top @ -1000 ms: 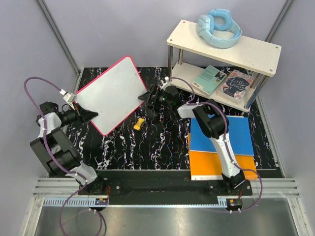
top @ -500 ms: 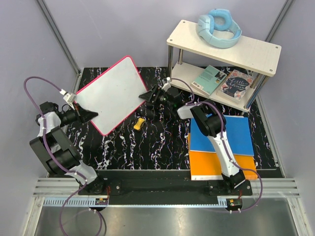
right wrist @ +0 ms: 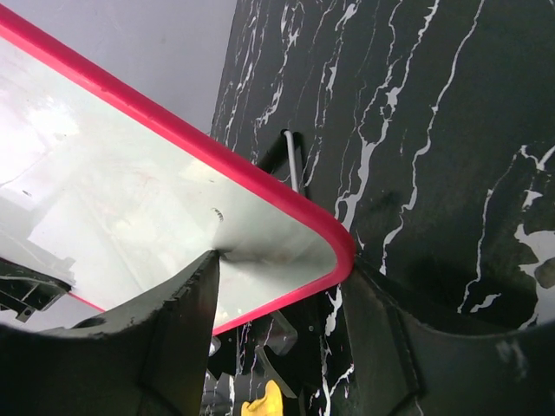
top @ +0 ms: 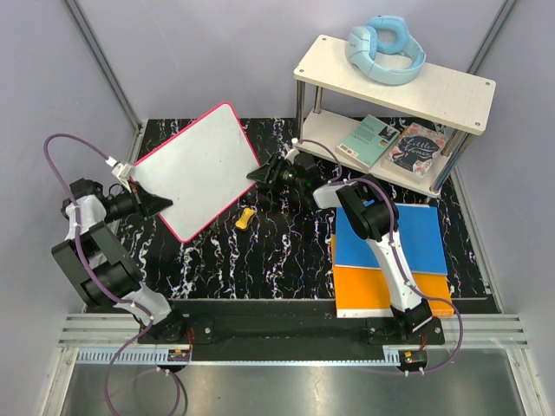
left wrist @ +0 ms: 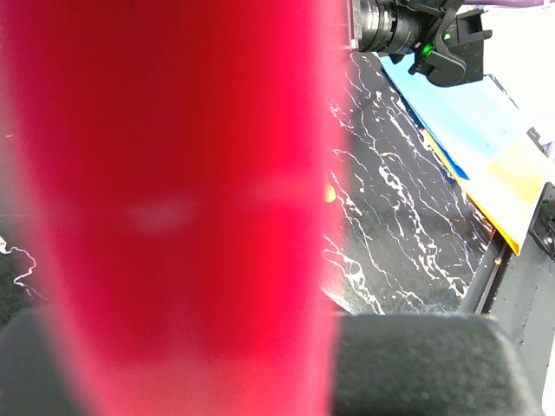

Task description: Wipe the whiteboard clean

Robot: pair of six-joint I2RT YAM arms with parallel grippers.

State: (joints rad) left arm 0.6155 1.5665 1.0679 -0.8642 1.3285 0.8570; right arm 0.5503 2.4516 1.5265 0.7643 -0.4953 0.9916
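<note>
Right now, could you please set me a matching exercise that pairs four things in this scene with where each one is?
Things
1. whiteboard
2. headphones
3. yellow object
4. orange sheet

Places
A. flat at the near right, next to the blue sheet
B. on the top shelf
C. lying on the black table near its middle
D. raised at a tilt at the far left

Pairs: 1-D, 2-B, 3-C, 4-A
</note>
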